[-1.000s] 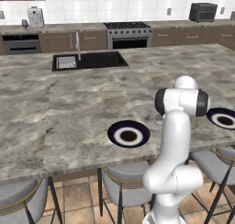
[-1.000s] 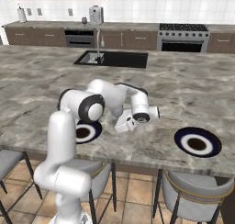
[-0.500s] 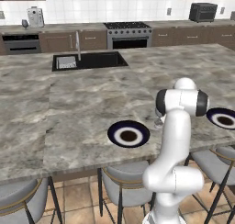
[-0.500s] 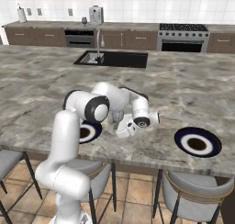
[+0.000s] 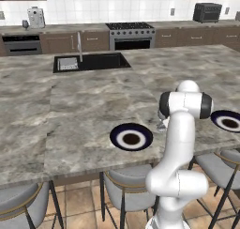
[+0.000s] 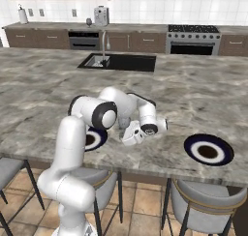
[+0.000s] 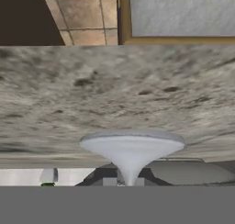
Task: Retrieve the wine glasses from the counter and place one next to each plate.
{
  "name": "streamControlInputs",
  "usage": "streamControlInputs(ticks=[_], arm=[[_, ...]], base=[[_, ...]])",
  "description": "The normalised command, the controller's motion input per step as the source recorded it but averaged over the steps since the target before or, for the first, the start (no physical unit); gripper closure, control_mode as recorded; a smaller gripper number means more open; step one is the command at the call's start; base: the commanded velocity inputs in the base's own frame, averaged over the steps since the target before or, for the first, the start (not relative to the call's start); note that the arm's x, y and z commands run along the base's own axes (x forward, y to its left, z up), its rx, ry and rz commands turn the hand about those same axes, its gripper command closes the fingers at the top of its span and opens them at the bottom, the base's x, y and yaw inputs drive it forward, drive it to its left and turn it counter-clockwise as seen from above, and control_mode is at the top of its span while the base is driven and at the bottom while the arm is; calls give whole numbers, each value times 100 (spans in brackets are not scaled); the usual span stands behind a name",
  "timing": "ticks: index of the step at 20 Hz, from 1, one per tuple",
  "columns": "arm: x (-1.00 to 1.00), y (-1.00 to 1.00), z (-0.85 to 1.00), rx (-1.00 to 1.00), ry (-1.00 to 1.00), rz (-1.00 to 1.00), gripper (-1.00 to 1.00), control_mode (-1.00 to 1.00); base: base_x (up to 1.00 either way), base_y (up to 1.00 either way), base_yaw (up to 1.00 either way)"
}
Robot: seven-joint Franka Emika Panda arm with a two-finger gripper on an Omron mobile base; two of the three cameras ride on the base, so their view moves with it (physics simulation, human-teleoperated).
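The robot's hand (image 6: 131, 136) is low over the grey-brown veined marble surface (image 5: 70, 110). One round dark navy plate with a pale ring (image 6: 209, 149) lies well off to one side of it, and a second matching plate (image 6: 93, 138) lies close on the other side, partly behind the arm.

In the hand view, the pale, slim stemmed wine glass (image 7: 132, 147) is directly in front of the hand. Its round foot is seen nearly edge-on against the marble, and its thin stem runs back toward the fingers. The pictures do not show whether the foot touches the surface. The fingertips are hidden where the stem meets them, so it cannot be told whether the hand is clamped on the stem or has let it go.

The glass is probably light, rigid and brittle, with a smooth skin that would slide under a loose pinch. The stem is the natural place to hold it, because it is narrow enough for a two-finger hand and sits close to the balance line. Its thinness is also the risk, since a hard squeeze or a sideways knock could snap it. The small foot and tall body suggest it would tip easily. It is best set down upright, with the foot flat on the marble beside the near plate, before the fingers spread.
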Motion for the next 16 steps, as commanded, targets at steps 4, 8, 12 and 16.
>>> streamControlInputs(ticks=[4, 8, 12, 16], arm=[[12, 7, -16, 0, 0, 0, 100, -100], [4, 0, -16, 0, -1, 0, -100, -100], [0, -2, -8, 0, -5, 0, -100, -100], [0, -21, 0, 0, -5, 0, -100, -100]], base=[[0, 0, 0], [0, 0, 0], [0, 0, 0], [0, 0, 0]])
